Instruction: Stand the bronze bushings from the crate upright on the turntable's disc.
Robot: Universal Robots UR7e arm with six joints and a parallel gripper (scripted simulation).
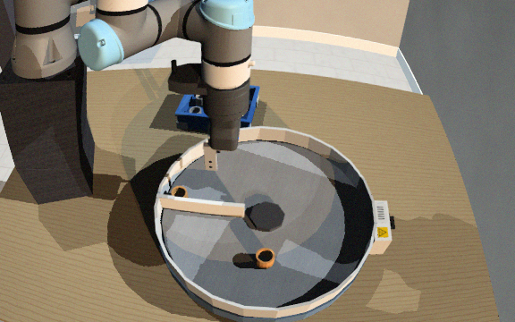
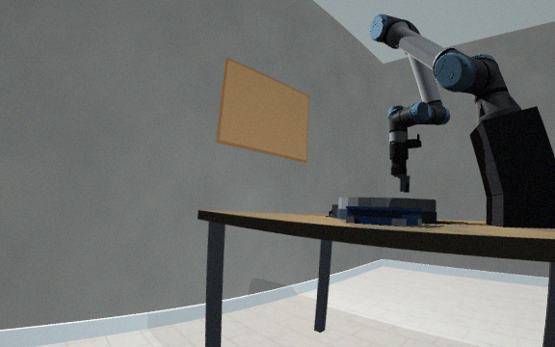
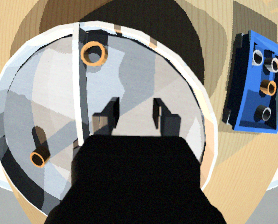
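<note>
Two bronze bushings stand upright on the turntable's grey disc (image 1: 266, 224): one at the front (image 1: 265, 258), also in the wrist view (image 3: 38, 159), and one at the left behind the cream bar (image 1: 179, 191), also in the wrist view (image 3: 94, 52). My gripper (image 1: 211, 160) is open and empty, hovering above the disc's far left part, near the rim. It also shows in the wrist view (image 3: 135, 117) and in the exterior view (image 2: 404, 183). The blue crate lies behind the turntable. In the wrist view the crate (image 3: 256, 83) holds one bronze bushing (image 3: 270, 87) among steel ones.
A dark octagonal hub (image 1: 265, 216) sits at the disc's centre. A cream bar (image 1: 202, 207) runs from the left rim to the hub. A cream rim wall rings the disc, with a label box (image 1: 383, 225) on its right. The arm's black base (image 1: 43, 134) stands at the left.
</note>
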